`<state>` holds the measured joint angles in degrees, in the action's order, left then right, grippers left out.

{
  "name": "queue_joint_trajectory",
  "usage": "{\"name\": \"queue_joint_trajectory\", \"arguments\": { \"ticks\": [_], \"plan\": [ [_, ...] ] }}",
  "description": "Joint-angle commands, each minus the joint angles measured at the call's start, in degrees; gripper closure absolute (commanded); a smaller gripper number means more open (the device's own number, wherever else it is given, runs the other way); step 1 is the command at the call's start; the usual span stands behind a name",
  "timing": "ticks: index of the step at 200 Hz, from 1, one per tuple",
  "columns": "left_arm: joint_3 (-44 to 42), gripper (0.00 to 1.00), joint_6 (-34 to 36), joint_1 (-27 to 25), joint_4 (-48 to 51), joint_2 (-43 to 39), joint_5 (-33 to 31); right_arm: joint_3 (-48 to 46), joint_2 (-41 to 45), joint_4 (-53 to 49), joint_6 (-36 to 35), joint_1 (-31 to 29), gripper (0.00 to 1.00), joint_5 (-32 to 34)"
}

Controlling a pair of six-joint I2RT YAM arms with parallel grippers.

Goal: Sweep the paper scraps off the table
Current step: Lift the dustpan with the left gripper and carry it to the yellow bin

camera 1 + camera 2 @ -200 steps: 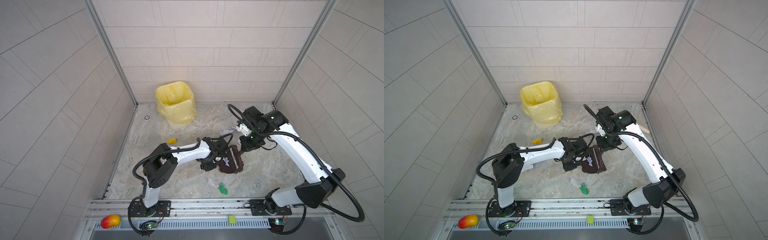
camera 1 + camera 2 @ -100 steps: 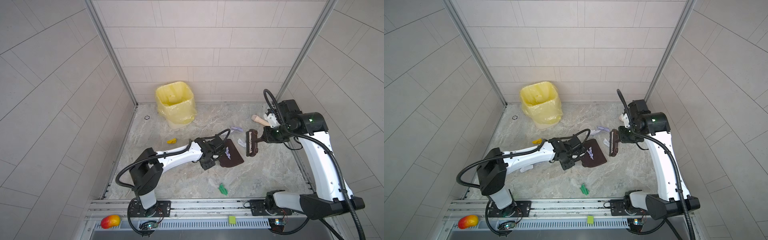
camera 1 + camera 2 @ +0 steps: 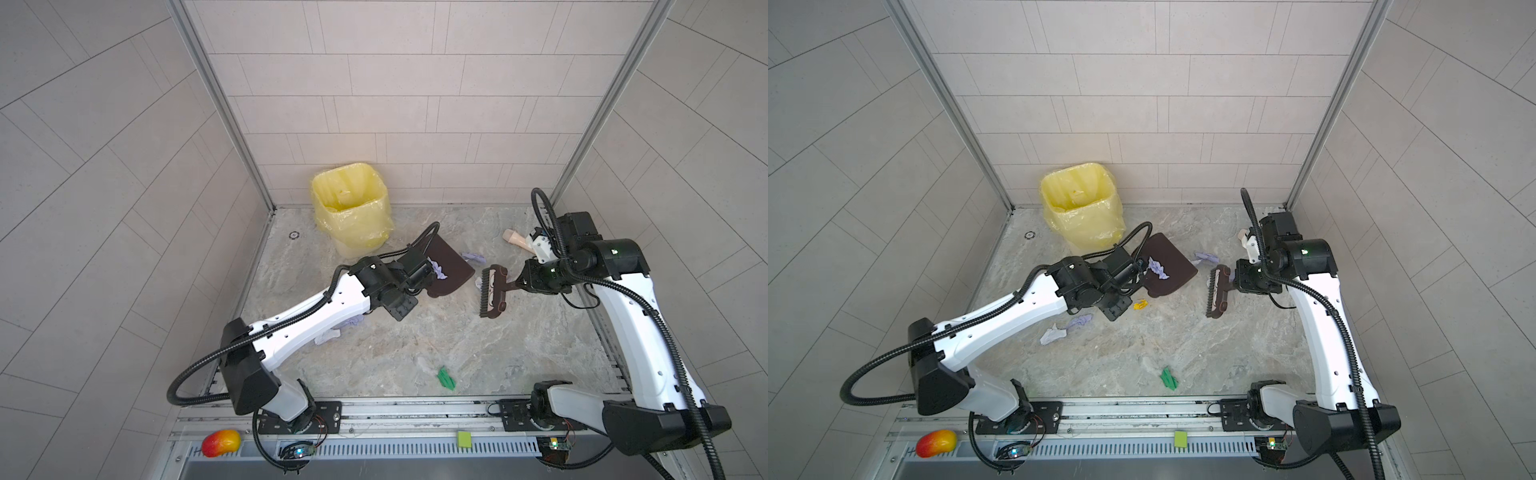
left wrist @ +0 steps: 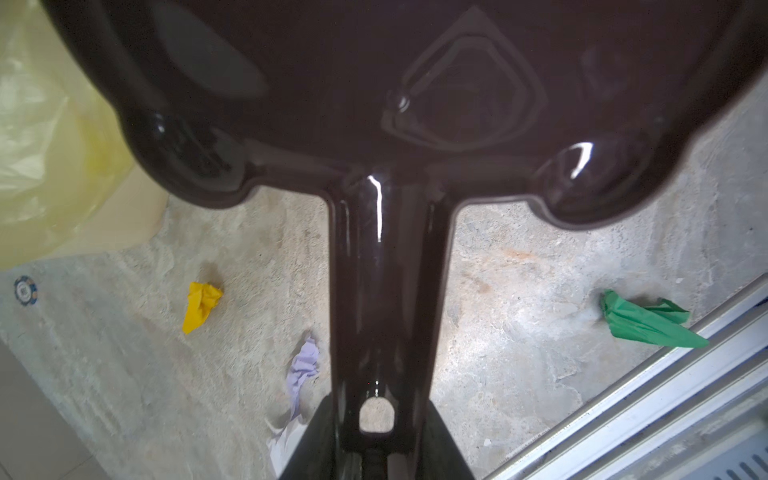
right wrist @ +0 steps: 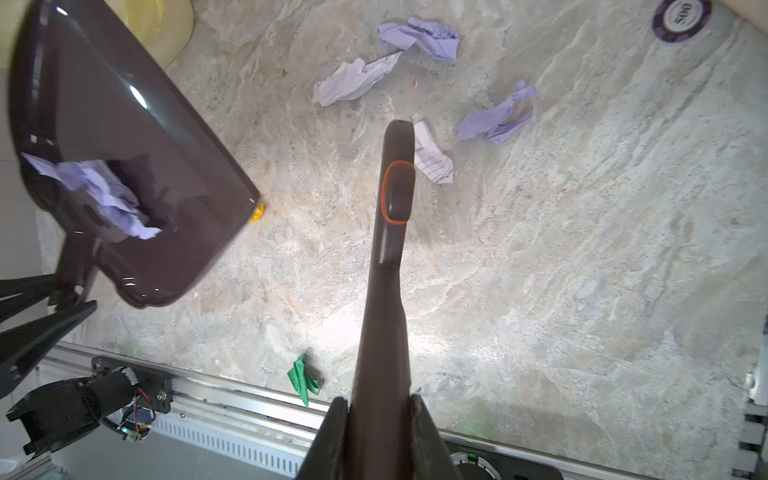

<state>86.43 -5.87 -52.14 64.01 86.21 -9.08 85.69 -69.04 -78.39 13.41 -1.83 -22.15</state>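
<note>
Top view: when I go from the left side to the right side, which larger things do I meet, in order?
mango toy → yellow bin → dustpan → brush

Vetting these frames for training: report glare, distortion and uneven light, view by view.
In both top views, even light, soft shadows, and wall tiles whose lines run straight; in the left wrist view, white glare streaks on the dustpan; in the right wrist view, a glare spot on the dustpan and a washed-out patch on the table beside the brush.
</note>
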Motion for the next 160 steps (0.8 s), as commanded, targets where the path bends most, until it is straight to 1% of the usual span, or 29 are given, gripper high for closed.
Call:
{"name": "queue_joint_trajectory", "arguments": {
  "ticks": [1,34,66,84,122,160],
  "plan": [
    [6.0,1.0,-5.5,1.7,9.9,-1.8,-3.8,-0.6,1.5,3.5,0.6,0.2,1.0,-3.2],
    [12.3,1.0,-8.0,5.0,15.5,-3.1,-5.3,-1.3,1.4,4.7,0.7,0.2,1.0,-5.1],
    [16.1,1.0,-9.2,10.7,19.3,-3.6,-4.9,-0.5,0.9,4.8,0.7,0.2,1.0,-6.7],
    [17.7,1.0,-9.2,14.8,21.1,-3.4,-4.7,-0.1,0.9,4.7,0.7,0.2,1.0,-7.2],
    [19.5,1.0,-8.8,23.8,21.4,-3.5,-4.8,-0.8,1.3,4.6,0.8,0.1,1.0,-7.9],
    [20.9,1.0,-7.9,31.2,20.2,-2.6,-3.7,-1.0,1.3,4.5,1.1,0.1,1.0,-8.5]
  ]
}}
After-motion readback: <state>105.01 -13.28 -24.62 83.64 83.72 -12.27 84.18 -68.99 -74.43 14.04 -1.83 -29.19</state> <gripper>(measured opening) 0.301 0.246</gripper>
